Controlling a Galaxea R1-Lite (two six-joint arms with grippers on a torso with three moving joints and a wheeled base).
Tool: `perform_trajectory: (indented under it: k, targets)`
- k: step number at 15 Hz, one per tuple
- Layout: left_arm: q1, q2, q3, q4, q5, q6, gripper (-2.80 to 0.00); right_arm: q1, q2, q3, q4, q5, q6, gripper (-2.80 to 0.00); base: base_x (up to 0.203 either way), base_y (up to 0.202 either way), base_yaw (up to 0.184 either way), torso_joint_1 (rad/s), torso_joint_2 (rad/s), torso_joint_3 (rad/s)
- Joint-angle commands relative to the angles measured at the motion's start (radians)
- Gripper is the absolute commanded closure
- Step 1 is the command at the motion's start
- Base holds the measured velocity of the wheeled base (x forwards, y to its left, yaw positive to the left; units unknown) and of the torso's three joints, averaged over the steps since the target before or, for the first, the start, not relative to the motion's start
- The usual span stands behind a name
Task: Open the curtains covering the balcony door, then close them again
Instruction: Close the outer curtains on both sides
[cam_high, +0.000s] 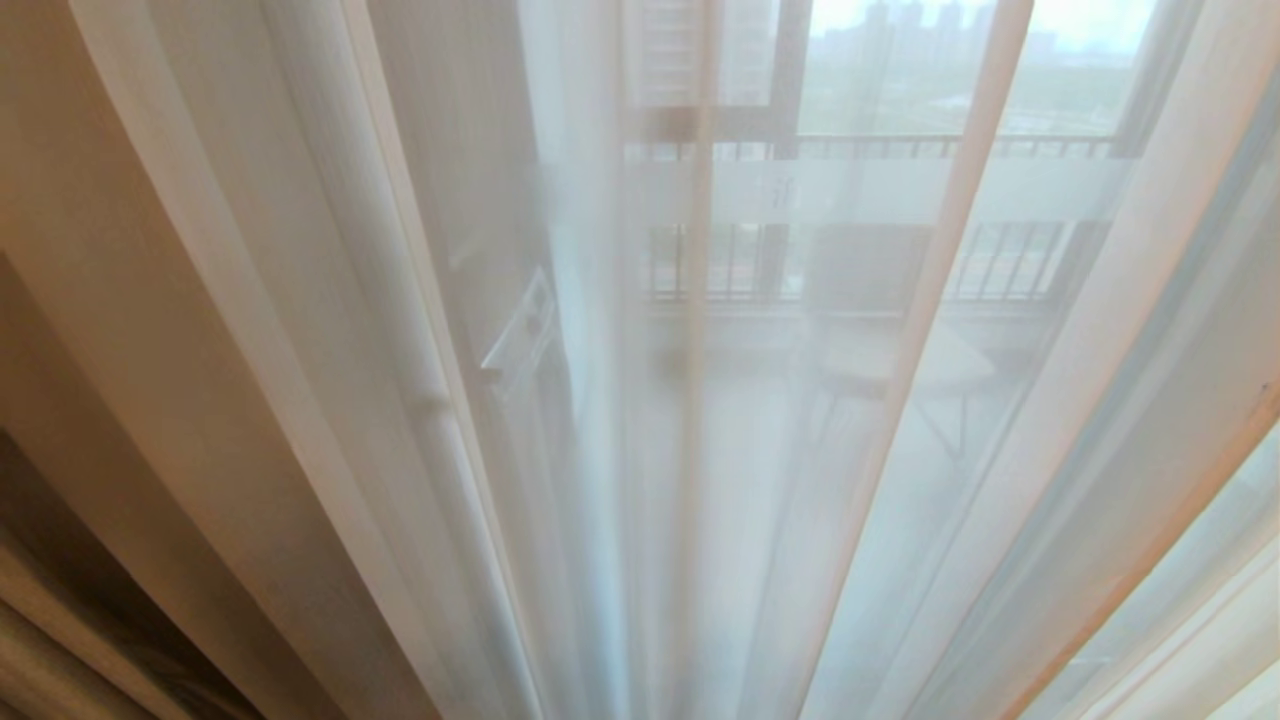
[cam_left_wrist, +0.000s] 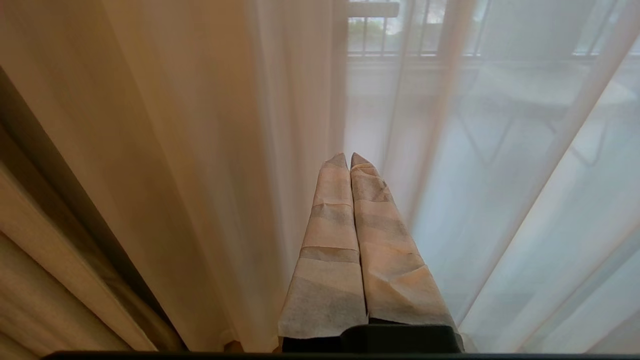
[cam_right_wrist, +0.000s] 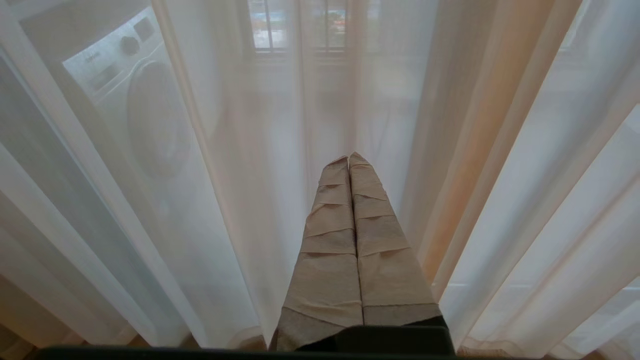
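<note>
Sheers (cam_high: 700, 450) drawn, drape (cam_high: 60, 600) leftmost.

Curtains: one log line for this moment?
sheers drawn over balcony door | left hand shut, empty | right hand shut, empty | opening not started

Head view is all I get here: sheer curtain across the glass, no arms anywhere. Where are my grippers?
Observer: The left gripper is shut, pointing at the white sheer curtain, holding nothing.
Operator: And the right?
Observer: The right gripper is shut too, empty, facing the sheer folds.
Operator: Anything beside the left one?
Observer: The thick beige drape hangs gathered at that view's edge.
Operator: Anything behind the fabric on the right?
Observer: A washing machine shows through the sheer.
</note>
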Motion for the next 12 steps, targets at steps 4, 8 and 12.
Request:
perform_trajectory:
  k: [4, 8, 12]
  targets:
    - [0.0, -0.001, 0.0, 0.0, 0.0, -0.002, 0.0, 0.0, 0.0, 0.0, 0.0, 0.0, 0.0, 0.0, 0.0, 0.0, 0.0, 0.0, 0.0, 0.0]
    - [0.0, -0.001, 0.0, 0.0, 0.0, -0.003, 0.0, 0.0, 0.0, 0.0, 0.0, 0.0, 0.0, 0.0, 0.0, 0.0, 0.0, 0.0, 0.0, 0.0]
    - [0.0, -0.001, 0.0, 0.0, 0.0, -0.006, 0.0, 0.0, 0.0, 0.0, 0.0, 0.0, 0.0, 0.0, 0.0, 0.0, 0.0, 0.0, 0.0, 0.0]
